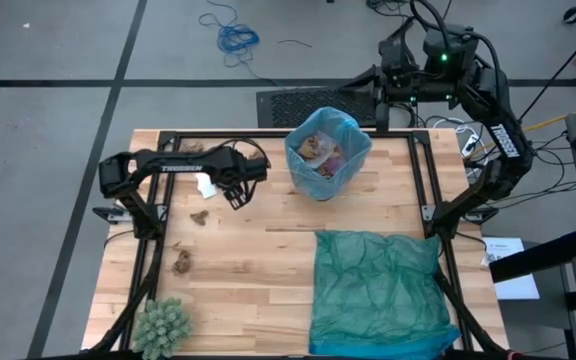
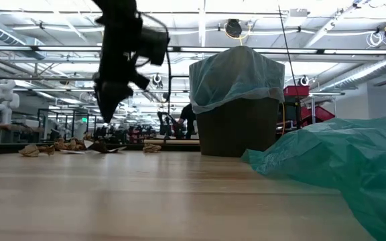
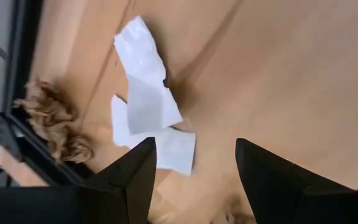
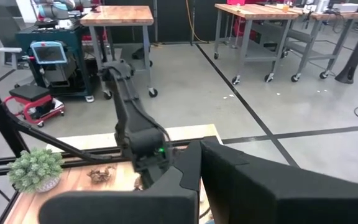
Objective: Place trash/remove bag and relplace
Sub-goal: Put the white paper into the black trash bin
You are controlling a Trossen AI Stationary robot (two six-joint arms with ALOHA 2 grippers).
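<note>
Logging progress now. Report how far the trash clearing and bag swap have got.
Done: several wads lie inside the blue-lined bin.
In hand: nothing is held; the left gripper hangs open over the table beside the white paper scrap.
Left: that scrap and brown wads lie on the table; the bag sits on the bin, not removed or replaced. The right gripper waits shut beyond the table's far edge.

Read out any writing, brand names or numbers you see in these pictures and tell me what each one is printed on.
"TROSSEN": white letters on the left arm, seen from above.
White lettering on the right arm, seen from above: "TROSSEN".
Sheet of paper beside the table's right edge: print too small to read.
Blue-framed screen on a cart in the room behind: nothing legible.
No other readable text.
</note>
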